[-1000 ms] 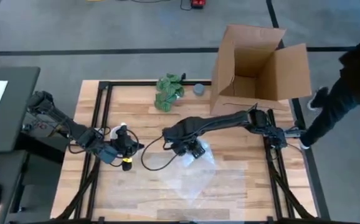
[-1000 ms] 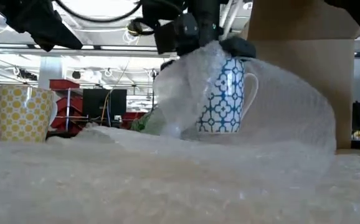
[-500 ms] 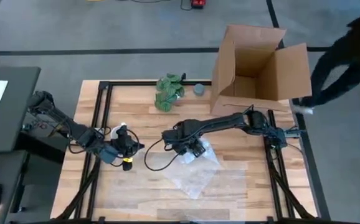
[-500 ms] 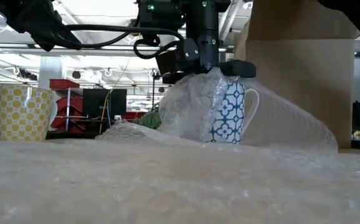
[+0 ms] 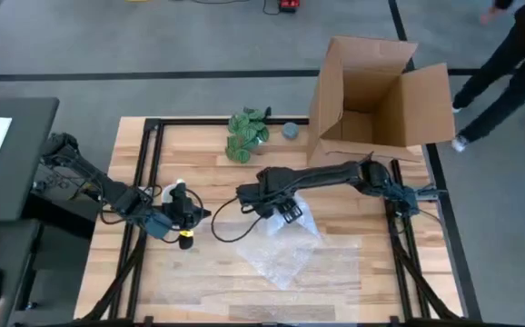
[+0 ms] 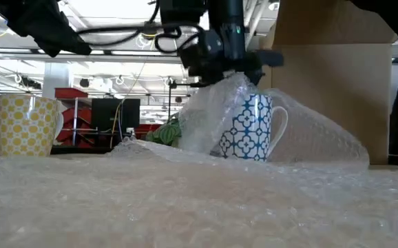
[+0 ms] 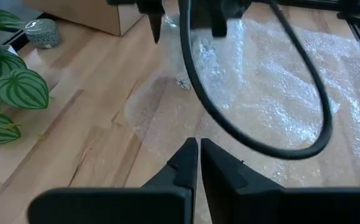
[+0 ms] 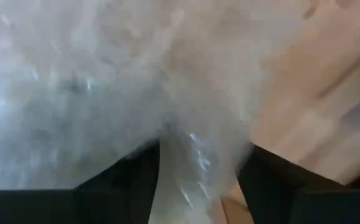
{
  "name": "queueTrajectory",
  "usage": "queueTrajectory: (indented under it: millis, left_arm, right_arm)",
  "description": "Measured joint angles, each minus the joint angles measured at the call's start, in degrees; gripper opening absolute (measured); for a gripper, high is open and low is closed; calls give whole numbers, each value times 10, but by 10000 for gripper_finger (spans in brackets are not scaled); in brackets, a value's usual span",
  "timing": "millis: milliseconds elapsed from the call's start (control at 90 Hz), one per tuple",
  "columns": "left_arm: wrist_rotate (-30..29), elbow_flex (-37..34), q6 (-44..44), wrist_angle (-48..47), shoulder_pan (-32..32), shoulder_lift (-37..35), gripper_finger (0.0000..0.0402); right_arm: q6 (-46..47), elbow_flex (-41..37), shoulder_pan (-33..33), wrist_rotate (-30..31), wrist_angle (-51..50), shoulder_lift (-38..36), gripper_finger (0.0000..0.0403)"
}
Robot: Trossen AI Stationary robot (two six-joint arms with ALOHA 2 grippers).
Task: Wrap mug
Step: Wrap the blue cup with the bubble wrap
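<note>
Right end effector (image 6: 232, 69) is open just above the mug (image 6: 250, 128), the bubble wrap draping it.

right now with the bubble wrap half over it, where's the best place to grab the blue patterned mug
Probably the handle side of the mug: it stands upright, its handle and patterned face bare, while the bubble wrap drapes the opposite side. Come in level from the bare side.

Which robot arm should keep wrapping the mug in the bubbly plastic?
Probably the right one. The right gripper is just above the mug and open, with the bubble wrap draped over it. The left gripper is shut and empty at the table's left side, beside a yellow mug.
</note>
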Motion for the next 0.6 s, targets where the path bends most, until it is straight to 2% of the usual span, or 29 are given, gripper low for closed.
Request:
queueTrajectory:
  millis: [144, 356, 411, 533, 600]
  left_arm:
    - [0, 0, 0, 0, 0, 0, 0]
    - [11, 0, -6, -2, 0, 0, 0]
    - [12, 0, -8, -2, 0, 0, 0]
    - [12, 0, -10, -2, 0, 0, 0]
    - [12, 0, -11, -1, 0, 0, 0]
  right_arm:
    - [38, 57, 1, 23, -59, 0, 181]
    - [110, 79, 9, 20, -48, -45, 149]
    - [125, 79, 11, -23, -36, -61, 134]
    - [123, 58, 12, -176, 39, -84, 90]
    - [117, 39, 12, -212, 73, -89, 62]
